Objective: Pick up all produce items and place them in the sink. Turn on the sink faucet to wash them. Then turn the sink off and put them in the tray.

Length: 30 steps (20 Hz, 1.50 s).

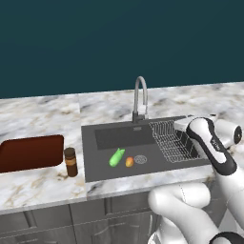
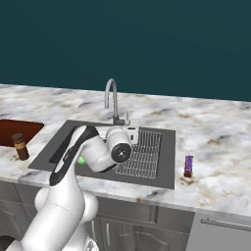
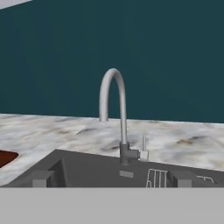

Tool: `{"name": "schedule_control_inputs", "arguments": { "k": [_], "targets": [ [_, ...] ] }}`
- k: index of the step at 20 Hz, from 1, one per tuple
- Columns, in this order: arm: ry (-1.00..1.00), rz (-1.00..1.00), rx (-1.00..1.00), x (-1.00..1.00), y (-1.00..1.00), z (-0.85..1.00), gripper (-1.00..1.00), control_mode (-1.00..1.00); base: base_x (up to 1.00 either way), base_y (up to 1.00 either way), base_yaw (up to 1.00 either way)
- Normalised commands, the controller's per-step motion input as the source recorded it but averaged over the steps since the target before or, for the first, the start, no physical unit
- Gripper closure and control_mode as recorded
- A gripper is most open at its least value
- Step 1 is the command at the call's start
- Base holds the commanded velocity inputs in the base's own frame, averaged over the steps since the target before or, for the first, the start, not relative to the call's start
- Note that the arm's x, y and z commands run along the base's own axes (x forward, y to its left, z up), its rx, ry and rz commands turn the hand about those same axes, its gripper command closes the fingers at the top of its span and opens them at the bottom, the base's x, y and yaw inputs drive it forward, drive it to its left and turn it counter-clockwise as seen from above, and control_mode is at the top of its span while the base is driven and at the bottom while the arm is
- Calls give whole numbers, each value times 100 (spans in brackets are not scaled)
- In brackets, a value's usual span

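Note:
The green cucumber-like vegetable [image 1: 116,157] and the small orange fruit [image 1: 129,162] lie side by side on the floor of the dark grey sink [image 1: 107,138], just left of the round drain [image 1: 140,159]. The grey gooseneck sink faucet [image 1: 140,97] stands at the basin's back rim. In the hand view my gripper [image 3: 111,179] is open with nothing between its fingers, over the sink and facing the faucet [image 3: 119,105] and its small side lever [image 3: 143,148]. The reddish-brown tray [image 1: 31,152] rests on the counter to the left. My arm hides most of the vegetable [image 2: 81,160] in the right base view.
A wire rack [image 1: 174,140] fills the sink's right side, under my wrist. A brown jar [image 1: 70,162] stands between tray and sink. A small purple-red bar [image 2: 188,165] stands on the marble counter right of the sink. A dark teal wall backs the counter.

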Motion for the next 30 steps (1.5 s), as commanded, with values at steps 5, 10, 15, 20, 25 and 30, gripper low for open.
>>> {"name": "schedule_control_inputs", "arguments": {
  "k": [5, 10, 15, 20, 25, 30],
  "targets": [
    [1, 1, 0, 24, 0, 0, -100, -100, 0, 0, 0],
    [3, 1, 0, 37, 0, 0, -100, -100, 0, 0, 0],
    [3, 3, 0, 43, -2, 0, -100, -100, 0, 0, 0],
    [4, 4, 0, 41, -2, -1, -100, -100, 0, 0, 0],
    [5, 4, 0, 36, -9, -6, -100, -100, 0, 0, 0],
    [5, 4, 0, 36, -22, -11, -100, -100, 0, 0, 0]
  ]
}}
